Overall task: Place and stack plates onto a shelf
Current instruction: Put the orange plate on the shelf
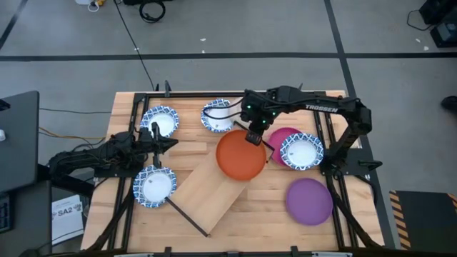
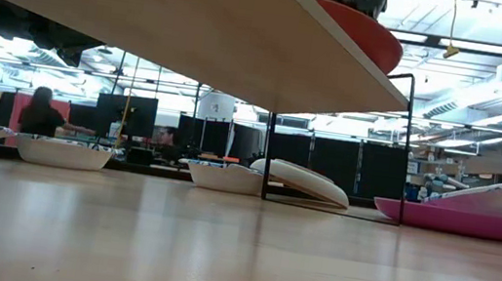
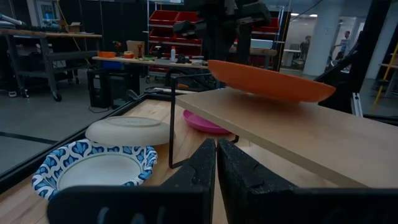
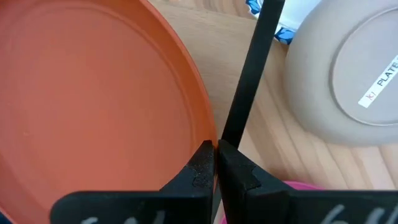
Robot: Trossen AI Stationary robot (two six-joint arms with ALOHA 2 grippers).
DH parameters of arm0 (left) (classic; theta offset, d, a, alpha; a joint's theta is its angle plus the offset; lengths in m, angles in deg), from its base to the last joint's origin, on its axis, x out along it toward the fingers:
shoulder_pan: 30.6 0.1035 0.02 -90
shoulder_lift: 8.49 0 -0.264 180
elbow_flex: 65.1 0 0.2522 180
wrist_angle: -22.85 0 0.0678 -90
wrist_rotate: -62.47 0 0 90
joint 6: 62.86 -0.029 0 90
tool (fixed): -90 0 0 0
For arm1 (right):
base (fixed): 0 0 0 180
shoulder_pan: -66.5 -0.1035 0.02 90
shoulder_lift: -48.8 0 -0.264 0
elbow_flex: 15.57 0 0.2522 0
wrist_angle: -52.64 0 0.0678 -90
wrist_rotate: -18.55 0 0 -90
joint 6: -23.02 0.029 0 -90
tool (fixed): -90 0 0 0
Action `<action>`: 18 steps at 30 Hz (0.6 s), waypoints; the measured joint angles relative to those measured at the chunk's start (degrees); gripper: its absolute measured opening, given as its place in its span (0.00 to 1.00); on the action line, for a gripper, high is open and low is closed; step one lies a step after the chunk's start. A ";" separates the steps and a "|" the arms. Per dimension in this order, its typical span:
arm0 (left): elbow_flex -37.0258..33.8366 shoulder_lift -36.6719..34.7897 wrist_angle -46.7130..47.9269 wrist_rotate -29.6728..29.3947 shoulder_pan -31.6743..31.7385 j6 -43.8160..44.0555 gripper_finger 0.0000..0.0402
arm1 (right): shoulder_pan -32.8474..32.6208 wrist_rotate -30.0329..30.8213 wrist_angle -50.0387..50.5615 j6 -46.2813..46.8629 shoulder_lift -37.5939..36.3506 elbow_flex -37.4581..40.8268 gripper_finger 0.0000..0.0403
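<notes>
Plates (image 1: 158, 120): four blue-rimmed, one orange (image 1: 240, 154) (shelved)

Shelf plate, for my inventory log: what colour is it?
Plain orange plate on the shelf, clearest in high view.

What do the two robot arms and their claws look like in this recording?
Both are dark, near-black jointed arms. The right arm carries white TROSSEN lettering along one link and small green lights near its wrist. The left arm shows loose black cabling along its links. Each claw, like the left claw, has two flat, matte black tapered fingers.

Orange plate (image 1: 240, 162) tilted on shelf (image 1: 208, 188)
</notes>
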 joint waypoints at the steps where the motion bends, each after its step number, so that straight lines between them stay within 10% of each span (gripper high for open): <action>1: 0.00 -0.01 0.00 0.01 -0.01 0.00 0.06 | 0.00 0.09 0.10 -0.02 -0.12 0.00 0.04; 18: -0.01 0.00 0.00 0.00 0.01 0.00 0.06 | 0.00 0.24 -0.66 0.61 0.18 0.00 0.07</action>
